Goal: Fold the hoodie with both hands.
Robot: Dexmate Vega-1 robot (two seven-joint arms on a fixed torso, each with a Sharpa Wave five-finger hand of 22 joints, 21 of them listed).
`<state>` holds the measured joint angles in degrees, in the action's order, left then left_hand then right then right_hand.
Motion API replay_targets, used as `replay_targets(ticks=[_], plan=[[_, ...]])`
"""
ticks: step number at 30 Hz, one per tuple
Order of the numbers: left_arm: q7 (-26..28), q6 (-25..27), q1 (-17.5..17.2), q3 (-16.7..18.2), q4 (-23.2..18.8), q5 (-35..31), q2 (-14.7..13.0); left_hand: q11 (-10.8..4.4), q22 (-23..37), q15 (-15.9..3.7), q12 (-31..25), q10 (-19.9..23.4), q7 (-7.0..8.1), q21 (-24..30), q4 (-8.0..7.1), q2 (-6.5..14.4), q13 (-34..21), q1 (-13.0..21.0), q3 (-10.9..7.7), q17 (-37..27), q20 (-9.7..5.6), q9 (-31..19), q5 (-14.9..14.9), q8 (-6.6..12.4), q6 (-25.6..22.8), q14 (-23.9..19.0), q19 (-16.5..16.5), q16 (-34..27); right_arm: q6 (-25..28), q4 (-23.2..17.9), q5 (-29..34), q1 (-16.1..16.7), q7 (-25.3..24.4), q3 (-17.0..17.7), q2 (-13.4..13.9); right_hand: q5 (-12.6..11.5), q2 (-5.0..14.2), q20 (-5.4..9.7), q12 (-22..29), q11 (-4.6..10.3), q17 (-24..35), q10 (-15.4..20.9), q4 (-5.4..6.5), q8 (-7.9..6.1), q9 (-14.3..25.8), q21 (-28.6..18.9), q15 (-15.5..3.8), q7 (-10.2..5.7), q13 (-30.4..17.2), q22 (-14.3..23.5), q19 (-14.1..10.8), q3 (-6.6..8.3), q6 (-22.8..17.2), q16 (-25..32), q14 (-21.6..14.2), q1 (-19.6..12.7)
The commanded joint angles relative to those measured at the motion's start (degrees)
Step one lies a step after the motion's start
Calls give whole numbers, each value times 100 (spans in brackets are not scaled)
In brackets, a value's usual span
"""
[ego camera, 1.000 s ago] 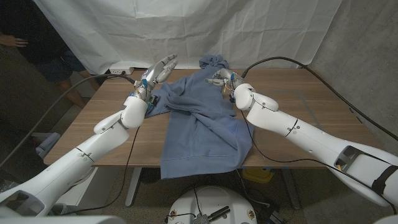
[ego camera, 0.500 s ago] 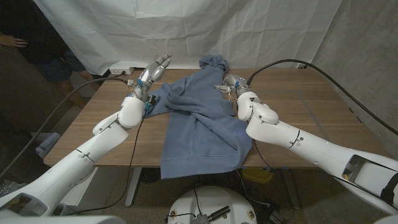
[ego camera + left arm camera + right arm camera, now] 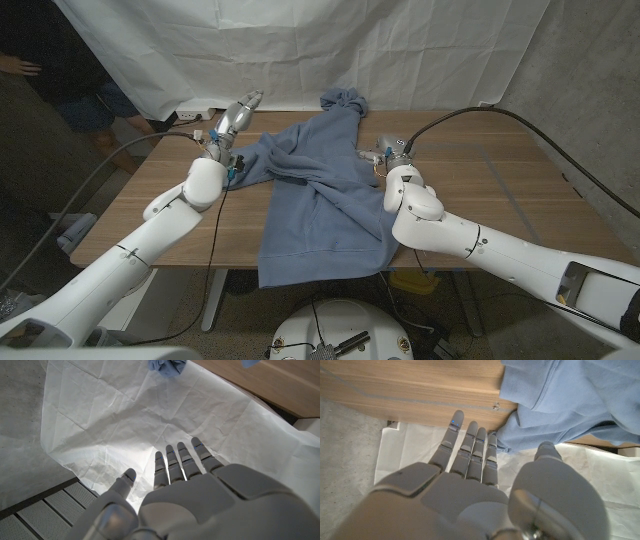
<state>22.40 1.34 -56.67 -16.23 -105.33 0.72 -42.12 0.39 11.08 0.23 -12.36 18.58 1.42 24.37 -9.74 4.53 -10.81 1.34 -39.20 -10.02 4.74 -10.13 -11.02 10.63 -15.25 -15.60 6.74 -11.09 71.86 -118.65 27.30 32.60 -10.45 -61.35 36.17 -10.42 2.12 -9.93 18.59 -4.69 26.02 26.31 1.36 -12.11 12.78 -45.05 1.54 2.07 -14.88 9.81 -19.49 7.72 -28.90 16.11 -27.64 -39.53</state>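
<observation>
We see the blue hoodie (image 3: 325, 190) running from the desk's far edge to its near edge between both empty, spread hands (right hand (image 3: 385, 152) nearer; left hand (image 3: 232, 122) lifted).

The head view looks down from above and behind both arms onto the table (image 3: 540, 190), the hoodie (image 3: 320, 190) at frame centre, a white sheet (image 3: 300, 50) across the top. The left wrist view looks along the left hand (image 3: 200, 505) at that sheet (image 3: 100, 425), close. The right wrist view looks past the right hand (image 3: 465, 495) at the table edge (image 3: 395, 390) and hoodie (image 3: 575, 400), close. All three share the hoodie.
</observation>
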Motion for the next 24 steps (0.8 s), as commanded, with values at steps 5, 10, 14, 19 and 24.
replay_targets(ticks=[5, 10, 14, 19, 24], plan=[[-36, -228, 52, 89, 293, 670, 162, 21, 8, 5, -51, 127, -35, 23, 10, 236, -11, -15, 34, -23, 6, -7, -3, 26, -74, -116, 59, -63, 812, -72, 803, 518, 382, -74, -73, -36, -4, 29, 6, 15, 1, 85, 37, -57, 5, 53, -72, 20, 8, 3, -10, -37, -109, -16, -21, 106], [-30, -239, 135, 33, 312, 663, 158, 29, 8, 3, -53, 147, -41, 23, 10, 236, -13, -19, 42, -23, -12, -7, -4, 27, -86, -129, 69, -59, 812, -41, 1712, 812, 1307, 102, -171, -54, 13, 68, 3, 30, 0, 97, 11, -74, 1, 77, -98, 25, 14, 4, -2, -24, -153, -7, -37, 81], [-23, -242, 193, -10, 327, 644, 153, 12, 8, 0, -49, 156, -53, 20, 9, 239, -15, -22, 49, -23, -44, -7, -7, 23, -88, -136, 69, -53, 812, -30, 2167, 850, 1923, 80, -169, -61, 19, 96, -7, 23, 3, 86, 8, -76, -1, 105, -99, 31, 17, 4, 32, -26, -157, -8, -28, 91], [-43, -272, 256, -65, 378, 651, 163, 13, 8, 0, -37, 142, -54, 15, 9, 244, -16, -23, 55, -22, -66, -7, -9, 22, -92, -131, 68, -42, 812, -35, 2392, 746, 2463, -22, -99, -82, 28, 141, -63, 39, 30, -24, -7, -45, -8, 214, -135, 14, 17, 8, 174, -43, -81, -33, 95, 130], [-15, -315, 279, -83, 389, 625, 159, 17, 8, -4, -27, 131, -58, 9, 10, 249, -17, -23, 58, -21, -94, -7, -11, 19, -93, -117, 59, -30, 812, 40, 2897, 595, 3291, -171, -70, -106, 38, 162, -106, 51, 75, -127, -51, -12, -13, 317, -171, -25, 1, 12, 307, -43, 12, -60, 263, 121]])
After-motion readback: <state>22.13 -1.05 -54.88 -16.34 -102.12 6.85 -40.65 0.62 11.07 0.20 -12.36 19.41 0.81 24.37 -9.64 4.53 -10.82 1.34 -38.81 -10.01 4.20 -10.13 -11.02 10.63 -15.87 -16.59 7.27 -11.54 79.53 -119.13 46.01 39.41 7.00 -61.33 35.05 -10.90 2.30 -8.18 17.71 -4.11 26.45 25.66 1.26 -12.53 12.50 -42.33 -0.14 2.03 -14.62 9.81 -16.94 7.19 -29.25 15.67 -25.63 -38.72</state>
